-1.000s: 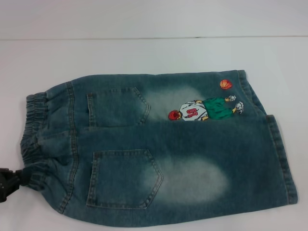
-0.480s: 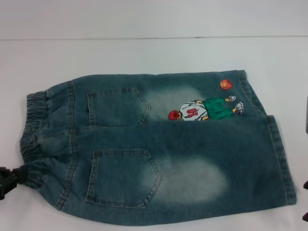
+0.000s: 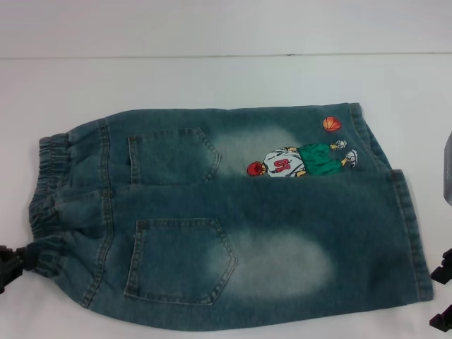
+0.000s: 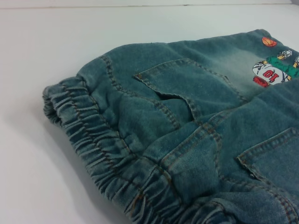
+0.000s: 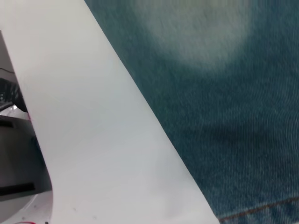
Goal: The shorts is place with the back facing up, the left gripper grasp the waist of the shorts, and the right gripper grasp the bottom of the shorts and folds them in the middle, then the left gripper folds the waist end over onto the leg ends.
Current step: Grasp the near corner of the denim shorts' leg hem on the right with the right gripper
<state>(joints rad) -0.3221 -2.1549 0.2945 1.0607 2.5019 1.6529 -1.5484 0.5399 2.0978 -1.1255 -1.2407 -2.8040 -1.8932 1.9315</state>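
Shifted since a second ago: near-left corner of the waist of the shorts [image 3: 44, 205] drawn a little farther left and nearer, the lower patch pocket [image 3: 180, 259] following it slightly; on the right, black parts of the right tool [image 3: 443, 293] now showing at the near-right edge, where nothing stood a second ago, plus a grey body [image 3: 448, 166] at the right edge farther back.

One pair of shorts [image 3: 233, 212], spread flat on the white bench [image 3: 212, 78], back side up, waist to the left, leg ends [image 3: 413, 233] to the right. Counted on the denim: two patch pockets, one far [image 3: 171, 157] and one near; two pale bleached patches, one far [image 3: 258, 138] and one near [image 3: 289, 261]; one embroidered player figure [image 3: 300, 161] lying sideways; one orange basketball [image 3: 331, 123] near the far-right hem. Two leg hems, meeting at a notch on the right side. Elastic band gathered and wrinkled, seen close in the left wrist view [image 4: 93, 144].

Left tool [image 3: 10, 265] at the left edge, touching the near corner of the waistband, apparently clenched on it, the fabric puckered there. Right tool just beside the near leg hem, apart from it; open. Right wrist view: denim short of the bench edge.
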